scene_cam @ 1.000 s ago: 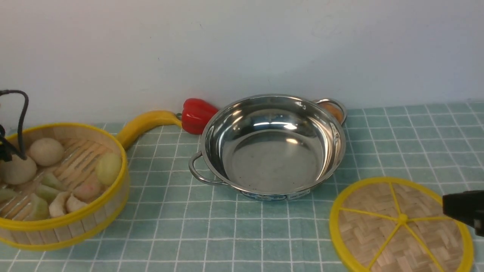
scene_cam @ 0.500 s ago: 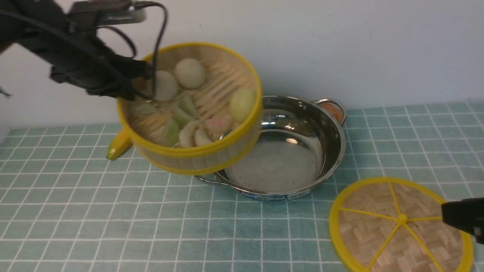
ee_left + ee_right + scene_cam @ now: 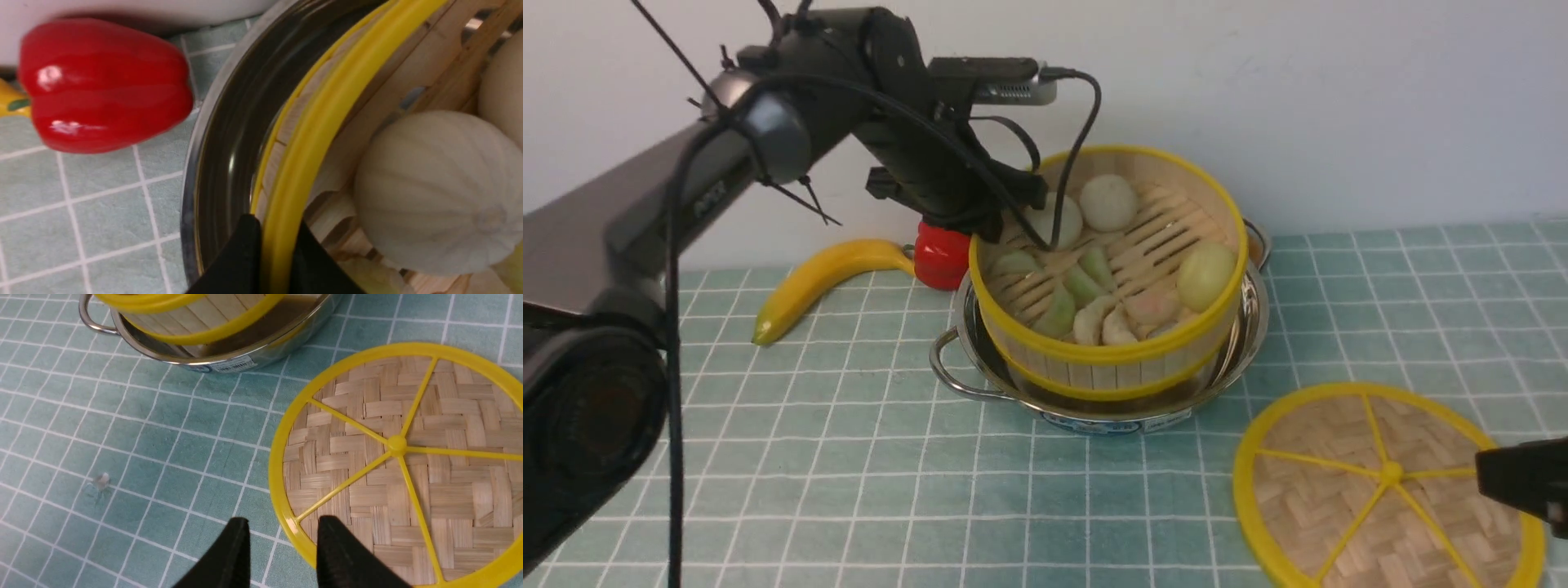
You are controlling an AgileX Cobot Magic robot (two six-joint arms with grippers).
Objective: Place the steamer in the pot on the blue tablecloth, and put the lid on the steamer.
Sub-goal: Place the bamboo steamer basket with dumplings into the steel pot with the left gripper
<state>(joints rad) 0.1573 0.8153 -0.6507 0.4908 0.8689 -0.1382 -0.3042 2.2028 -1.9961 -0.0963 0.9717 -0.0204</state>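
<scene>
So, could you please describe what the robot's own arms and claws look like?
The left arm has grey and silvery segments, a rounded joint, small white lettering and looping black cables. Its claw is black, as is the right claw, whose two fingers taper towards their tips.

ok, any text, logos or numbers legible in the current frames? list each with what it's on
"PIPER", probably: side of the left arm, soft and at a slant, so not certain.
Blue-printed label at the base of the pot: has print, too small and blurred to read in the front view or the right wrist view.
Nothing legible on the lid or the steamer.
</scene>
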